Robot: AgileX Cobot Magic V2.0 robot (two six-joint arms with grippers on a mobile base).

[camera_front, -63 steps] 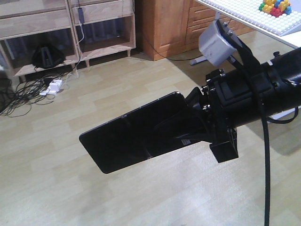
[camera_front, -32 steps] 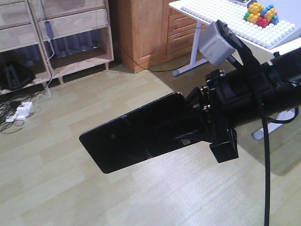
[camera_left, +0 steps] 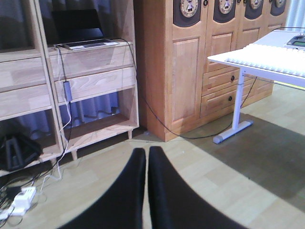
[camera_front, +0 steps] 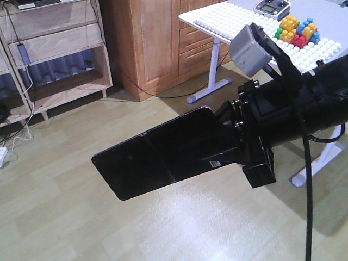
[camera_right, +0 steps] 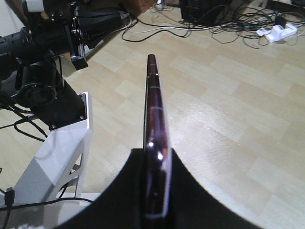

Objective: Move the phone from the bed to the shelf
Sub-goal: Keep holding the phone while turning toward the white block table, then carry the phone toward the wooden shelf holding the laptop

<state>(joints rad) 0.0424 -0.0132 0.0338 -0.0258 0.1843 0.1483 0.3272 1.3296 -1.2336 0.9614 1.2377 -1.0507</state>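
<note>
Right gripper (camera_right: 155, 160) was clamped hard on one end of the phone (camera_right: 153, 95). The rest of it jutted toward the top of the right wrist view, seen edge-on, glossy with a rosy rim. Left gripper (camera_left: 147, 160) had its fingers all but together, with nothing between them. Underneath lay pale plank floor (camera_front: 65, 217). In the upper left of the front view stood the shelf (camera_front: 54, 41). The left wrist view showed an open laptop (camera_left: 78, 28) on its top plank and a dark object (camera_left: 16, 151) in a lower compartment. Right of it came an orange-wood cabinet (camera_left: 186, 71), then a white table (camera_front: 187, 17) carrying coloured bricks (camera_front: 298, 30). A white label (camera_front: 216, 162) near the right gripper was too small to read.
</note>
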